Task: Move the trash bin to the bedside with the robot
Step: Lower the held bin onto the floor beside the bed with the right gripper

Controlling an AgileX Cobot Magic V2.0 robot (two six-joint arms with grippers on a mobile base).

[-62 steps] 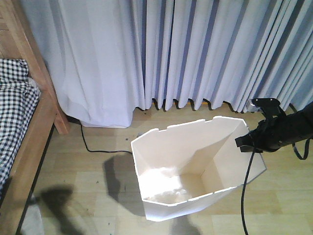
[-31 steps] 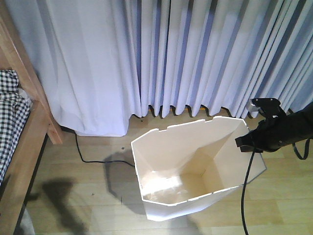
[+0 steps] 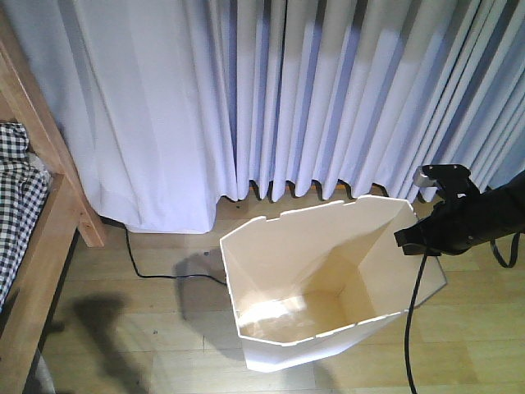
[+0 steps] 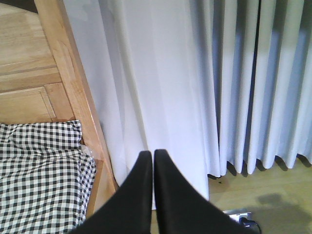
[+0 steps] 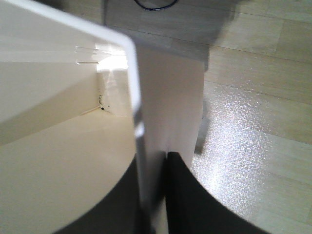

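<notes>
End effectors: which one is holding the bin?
The right end effector: it pinches the trash bin by its wall at the rim. The left end effector is shut on nothing, pointing at the curtain beside the bed.

The trash bin (image 3: pixel 254 287) is held above the floor (image 3: pixel 139 328) in the middle, with the curtain (image 3: pixel 287 98) behind it and the bed (image 3: pixel 37 271) well apart on the left; a cable (image 3: pixel 130 250) lies on the floor between the bed and the bin, near the bottom of the curtain. The right claw (image 3: pixel 408 240) is at the bin's right rim, one finger inside the wall and one outside; the left claw (image 4: pixel 149 157) hangs in front of the curtain, with the bed to its left.
</notes>
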